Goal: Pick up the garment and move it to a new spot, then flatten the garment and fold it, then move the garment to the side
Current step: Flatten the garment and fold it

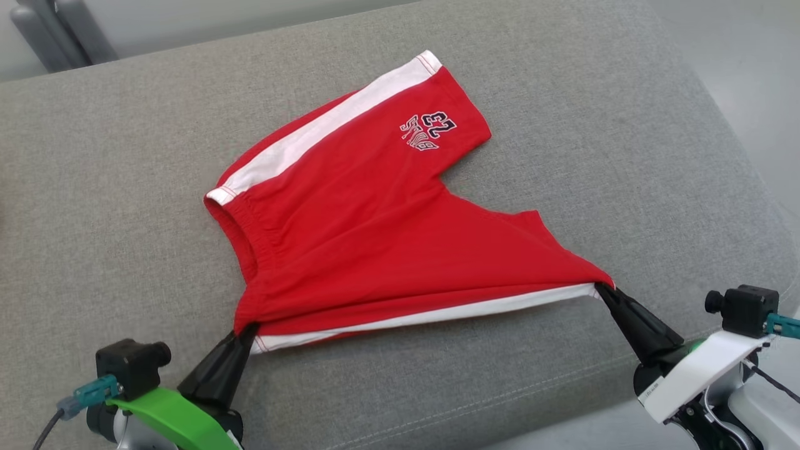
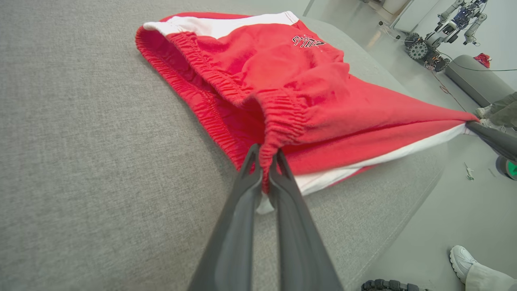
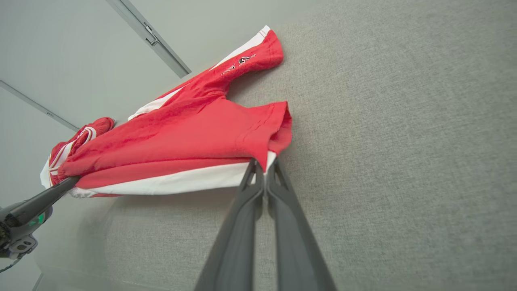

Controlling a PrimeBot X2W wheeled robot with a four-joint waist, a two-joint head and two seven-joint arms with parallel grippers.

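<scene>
Clamping shorts (image 1: 375, 212) | left gripper (image 1: 245, 328): pinched on waistband (image 2: 282, 113) | right gripper (image 1: 603, 287): pinched on hem (image 3: 284, 125)

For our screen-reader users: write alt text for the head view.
Red shorts with white side stripes lie on a grey cushion, the near edge pulled taut between two arms. The left gripper has its jaws shut on the waistband end, the right gripper on the leg hem.
</scene>
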